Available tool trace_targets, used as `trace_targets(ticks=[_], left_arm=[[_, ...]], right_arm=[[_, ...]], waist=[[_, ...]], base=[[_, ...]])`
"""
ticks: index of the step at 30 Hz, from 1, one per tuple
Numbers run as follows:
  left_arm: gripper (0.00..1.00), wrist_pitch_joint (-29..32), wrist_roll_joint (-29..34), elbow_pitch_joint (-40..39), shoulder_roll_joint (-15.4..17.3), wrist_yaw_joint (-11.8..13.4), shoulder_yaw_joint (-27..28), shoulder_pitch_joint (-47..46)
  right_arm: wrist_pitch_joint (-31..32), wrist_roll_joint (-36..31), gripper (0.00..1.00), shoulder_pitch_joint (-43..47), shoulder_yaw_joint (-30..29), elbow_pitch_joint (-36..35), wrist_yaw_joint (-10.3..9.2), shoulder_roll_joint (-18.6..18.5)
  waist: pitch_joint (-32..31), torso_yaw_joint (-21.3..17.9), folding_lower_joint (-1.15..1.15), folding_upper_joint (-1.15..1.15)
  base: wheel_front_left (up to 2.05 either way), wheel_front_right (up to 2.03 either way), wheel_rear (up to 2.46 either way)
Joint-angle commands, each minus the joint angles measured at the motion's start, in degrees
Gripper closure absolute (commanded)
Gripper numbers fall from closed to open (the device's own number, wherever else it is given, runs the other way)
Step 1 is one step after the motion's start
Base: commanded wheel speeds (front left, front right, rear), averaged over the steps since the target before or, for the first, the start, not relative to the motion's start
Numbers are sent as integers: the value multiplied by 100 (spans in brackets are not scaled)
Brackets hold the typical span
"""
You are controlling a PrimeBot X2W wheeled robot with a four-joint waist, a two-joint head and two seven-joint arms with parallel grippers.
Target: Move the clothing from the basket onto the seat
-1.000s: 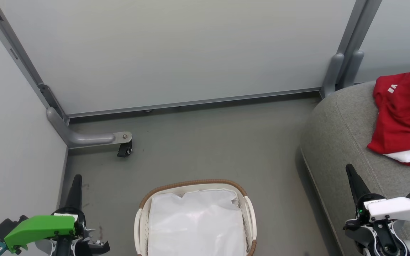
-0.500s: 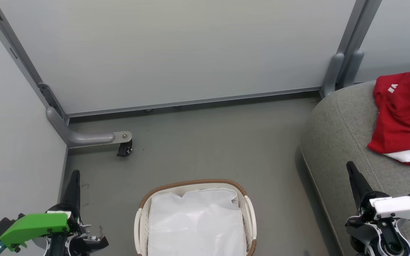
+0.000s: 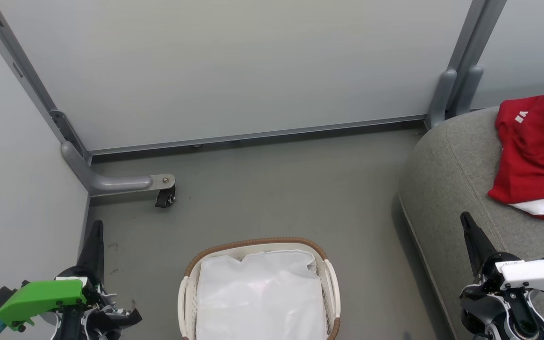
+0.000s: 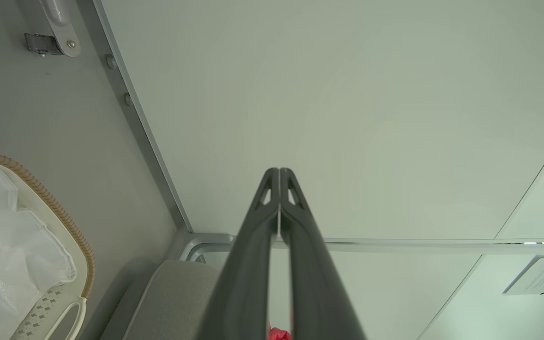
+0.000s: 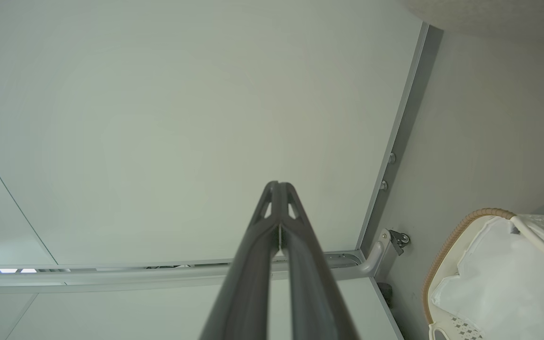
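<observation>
Looking done: clothing [image 3: 536, 156] lies on the seat [image 3: 446, 179], basket [image 3: 253, 242] has just its liner [image 3: 260, 297]. Left gripper [image 3: 96, 229] and right gripper [image 3: 465, 222] are closed, empty; probably nothing more to grab.

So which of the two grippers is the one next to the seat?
The right gripper, white-housed, shows against the grey seat; the green-housed left gripper is over the floor by the wall.

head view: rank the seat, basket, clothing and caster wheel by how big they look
1. seat
2. basket
3. clothing
4. caster wheel
The first three run off the frame, so this ranks visible parts only.
</observation>
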Motion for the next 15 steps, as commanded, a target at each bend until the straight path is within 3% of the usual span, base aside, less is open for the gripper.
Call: trace_targets(ticks=[1, 15], left_arm=[[100, 24, -17, -11, 33, -23, 15, -57], [100, 23, -17, -12, 33, -23, 15, -56]], right_arm=[[20, 19, 100, -48, -15, -25, -4, -34], [20, 19, 100, -47, -13, -25, -4, -34]], waist=[[0, 0, 0, 0], [0, 0, 0, 0]], base=[[0, 0, 0], [0, 0, 0]])
